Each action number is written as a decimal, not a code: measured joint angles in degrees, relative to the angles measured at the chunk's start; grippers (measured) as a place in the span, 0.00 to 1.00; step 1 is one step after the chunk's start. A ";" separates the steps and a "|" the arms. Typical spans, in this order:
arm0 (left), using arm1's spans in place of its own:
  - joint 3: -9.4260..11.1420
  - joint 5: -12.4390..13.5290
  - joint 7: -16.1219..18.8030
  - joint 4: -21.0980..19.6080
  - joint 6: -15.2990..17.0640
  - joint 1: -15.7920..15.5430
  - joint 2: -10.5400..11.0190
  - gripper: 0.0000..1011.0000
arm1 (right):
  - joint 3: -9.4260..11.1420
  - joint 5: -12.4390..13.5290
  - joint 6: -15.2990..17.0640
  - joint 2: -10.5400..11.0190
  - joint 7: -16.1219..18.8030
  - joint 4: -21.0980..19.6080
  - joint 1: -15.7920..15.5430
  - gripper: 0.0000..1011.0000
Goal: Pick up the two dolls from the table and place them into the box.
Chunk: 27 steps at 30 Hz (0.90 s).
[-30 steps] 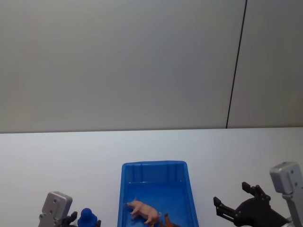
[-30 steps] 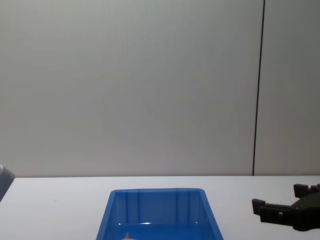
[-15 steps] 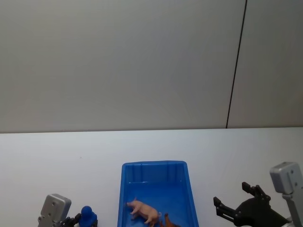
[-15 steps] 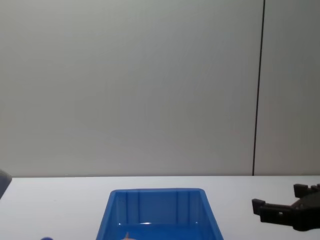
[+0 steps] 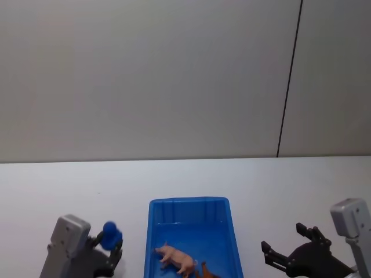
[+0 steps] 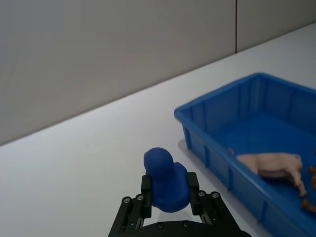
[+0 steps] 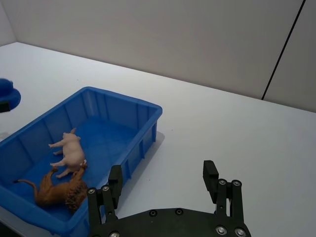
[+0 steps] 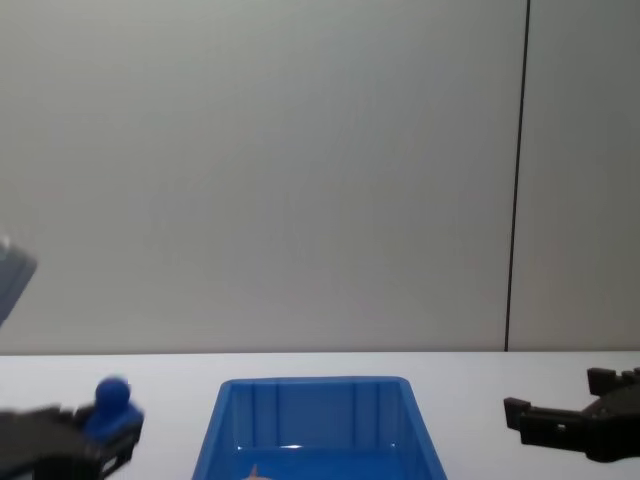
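The blue box (image 5: 188, 201) stands on the white table (image 5: 69, 185) in front of me. Inside it lie both dolls: the pale pink one (image 5: 175, 257) (image 7: 70, 150) (image 6: 269, 164) and, beside it, the orange-brown one (image 5: 206, 271) (image 7: 57, 189). My left gripper (image 5: 110, 244) (image 6: 168, 186) (image 8: 105, 432) hangs left of the box, shut on a small blue duck-shaped toy (image 6: 165, 177) (image 8: 113, 403). To the right of the box (image 7: 123, 97) (image 8: 315, 382), my right gripper (image 5: 282, 236) (image 7: 163, 170) (image 8: 553, 392) is open and holds nothing.
A plain grey wall with a dark vertical seam (image 5: 288, 81) rises behind the table's far edge. Bare white tabletop lies on both sides of the box and beyond it.
My left gripper has risen and come forward beside the box with the blue toy in it. The right gripper, the box and both dolls have not moved.
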 joint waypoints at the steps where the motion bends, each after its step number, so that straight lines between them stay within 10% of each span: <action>1: 0.00 0.00 0.00 0.00 0.00 0.00 0.00 0.41 | 0.00 0.00 0.00 0.00 0.00 0.00 0.00 0.99; 15: 2.21 4.92 -4.49 -1.53 -1.35 -4.13 -4.83 0.33 | 0.00 0.00 0.00 0.00 0.00 0.00 0.00 0.99; 27: 4.41 7.02 -8.88 0.72 -1.62 -6.91 -8.78 0.70 | 0.00 0.00 0.00 0.00 0.00 0.00 0.00 0.99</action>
